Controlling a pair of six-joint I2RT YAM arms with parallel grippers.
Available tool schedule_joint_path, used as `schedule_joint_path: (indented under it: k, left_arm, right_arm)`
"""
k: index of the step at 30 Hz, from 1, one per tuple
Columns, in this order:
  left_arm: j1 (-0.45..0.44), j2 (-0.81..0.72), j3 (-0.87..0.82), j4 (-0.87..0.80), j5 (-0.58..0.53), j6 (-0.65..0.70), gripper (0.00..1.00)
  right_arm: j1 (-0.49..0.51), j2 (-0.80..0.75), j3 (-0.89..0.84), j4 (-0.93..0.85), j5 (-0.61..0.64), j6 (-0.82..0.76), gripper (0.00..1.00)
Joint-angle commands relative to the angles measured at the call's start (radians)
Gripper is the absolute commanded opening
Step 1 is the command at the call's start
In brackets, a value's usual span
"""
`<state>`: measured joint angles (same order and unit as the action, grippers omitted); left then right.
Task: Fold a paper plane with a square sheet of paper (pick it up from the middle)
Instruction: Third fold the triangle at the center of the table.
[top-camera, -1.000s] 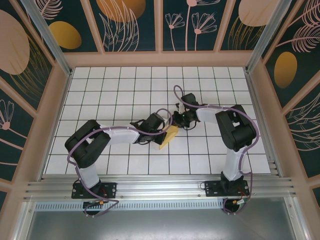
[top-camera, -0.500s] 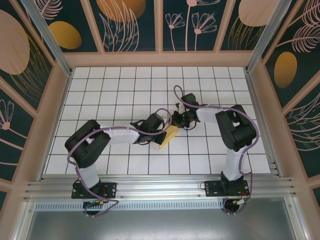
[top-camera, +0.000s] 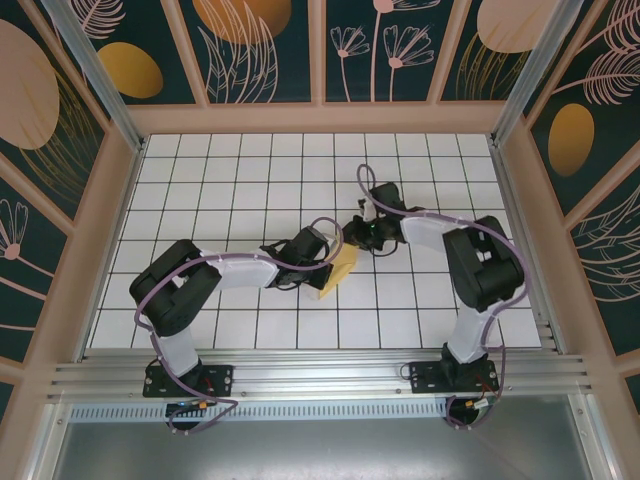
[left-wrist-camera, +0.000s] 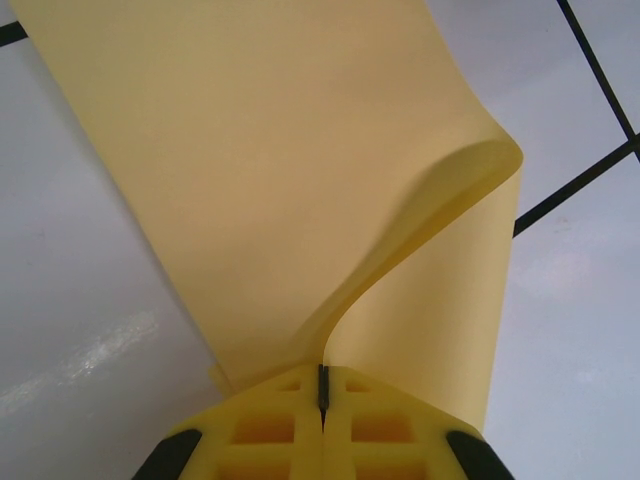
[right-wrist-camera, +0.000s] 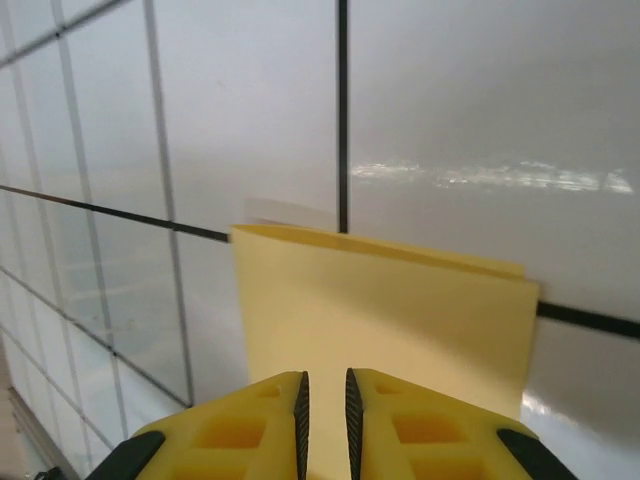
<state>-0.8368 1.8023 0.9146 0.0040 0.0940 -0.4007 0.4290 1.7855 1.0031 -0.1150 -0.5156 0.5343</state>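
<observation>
The square sheet of paper (top-camera: 341, 272), pale yellow, sits folded near the middle of the tiled table. In the left wrist view the sheet (left-wrist-camera: 300, 170) curls up in a loop, one layer bending over the other. My left gripper (left-wrist-camera: 322, 385) is shut on the sheet's near edge, and from above it (top-camera: 328, 266) meets the sheet from the left. My right gripper (top-camera: 362, 238) is just off the sheet's upper right end. In its own view the right gripper (right-wrist-camera: 324, 388) stands open by a narrow gap, with the folded sheet (right-wrist-camera: 380, 310) lying beyond the tips and nothing pinched.
White grid tiles (top-camera: 250, 180) cover the table. Wooden walls (top-camera: 320, 118) and metal posts (top-camera: 520, 170) enclose it on three sides. Purple cables (top-camera: 352, 185) loop over both arms near the middle.
The right arm has swung slightly back and to the right, and its jaws have parted a little. The left gripper and the sheet stay in place.
</observation>
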Motion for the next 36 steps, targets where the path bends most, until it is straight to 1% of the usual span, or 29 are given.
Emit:
schedule_joint_path:
  k: [1,3,8,11,13,16,22,33,36]
  left_arm:
    - [0.007,0.006,-0.009,-0.015,-0.017,0.014,0.02]
    - [0.006,0.003,-0.010,-0.009,-0.015,0.011,0.02]
    - [0.007,-0.005,-0.005,-0.008,-0.025,0.010,0.01]
    - [0.007,-0.006,-0.001,-0.009,-0.023,0.010,0.02]
    - [0.006,-0.006,-0.001,-0.011,-0.026,0.014,0.02]
    - [0.007,-0.007,-0.002,-0.013,-0.025,0.014,0.02]
    - [0.007,-0.009,-0.004,-0.021,-0.031,0.020,0.01]
    - [0.008,-0.013,-0.004,-0.024,-0.036,0.024,0.01]
    - [0.007,-0.012,-0.005,-0.025,-0.034,0.028,0.01]
  right_arm:
    - [-0.012,-0.130,-0.076,0.055,0.001,0.050,0.21]
    - [-0.012,-0.179,-0.131,0.084,-0.008,0.075,0.17]
    - [-0.003,-0.289,-0.326,0.248,-0.070,0.179,0.09]
    - [0.018,-0.318,-0.410,0.347,-0.095,0.242,0.06]
    - [0.039,-0.316,-0.437,0.393,-0.097,0.269,0.05]
    - [0.070,-0.287,-0.442,0.438,-0.099,0.292,0.05]
    - [0.104,-0.228,-0.420,0.441,-0.079,0.293,0.05]
    - [0.106,-0.155,-0.426,0.477,-0.097,0.288,0.06]
    - [0.106,-0.135,-0.424,0.467,-0.082,0.277,0.06]
